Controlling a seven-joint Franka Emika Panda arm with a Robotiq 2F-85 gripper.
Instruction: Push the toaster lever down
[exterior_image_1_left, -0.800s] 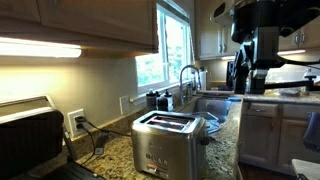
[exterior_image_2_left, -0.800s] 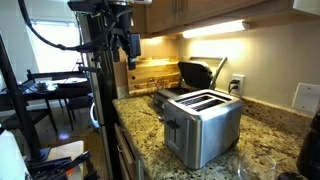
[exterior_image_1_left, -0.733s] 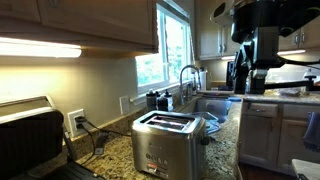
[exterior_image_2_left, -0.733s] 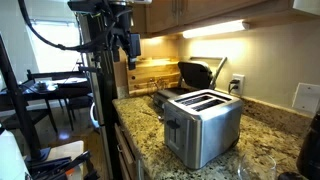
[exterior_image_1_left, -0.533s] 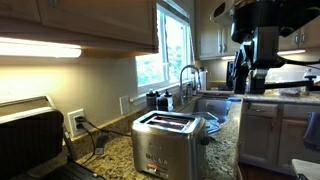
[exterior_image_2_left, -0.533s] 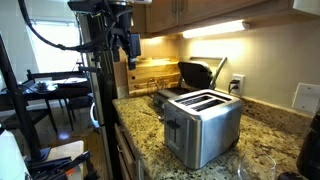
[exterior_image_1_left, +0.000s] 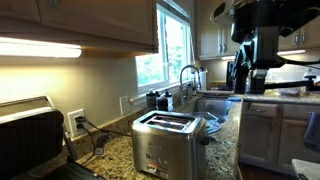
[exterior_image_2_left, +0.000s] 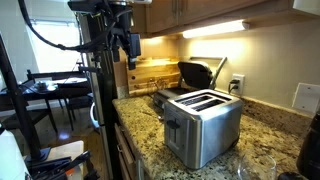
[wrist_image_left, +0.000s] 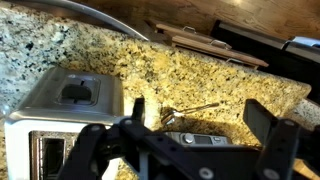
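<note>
The brushed steel toaster (exterior_image_1_left: 166, 141) stands on the granite counter, seen in both exterior views (exterior_image_2_left: 207, 124). In the wrist view the toaster (wrist_image_left: 45, 125) lies at lower left, with the dark lever (wrist_image_left: 77, 94) on its narrow end face. The lever also shows as a dark tab in an exterior view (exterior_image_2_left: 169, 128). My gripper (wrist_image_left: 200, 115) is open and empty. It hangs high above the counter, well away from the toaster, in both exterior views (exterior_image_1_left: 246, 74) (exterior_image_2_left: 126, 45).
A dark-and-silver lidded appliance (exterior_image_2_left: 199, 73) stands by the wall behind the toaster, also in view here (exterior_image_1_left: 30, 128). A spoon (wrist_image_left: 188, 109) lies on the granite below the gripper. Wooden boards (exterior_image_2_left: 150, 75) lean at the counter's back. A sink faucet (exterior_image_1_left: 186, 76) is by the window.
</note>
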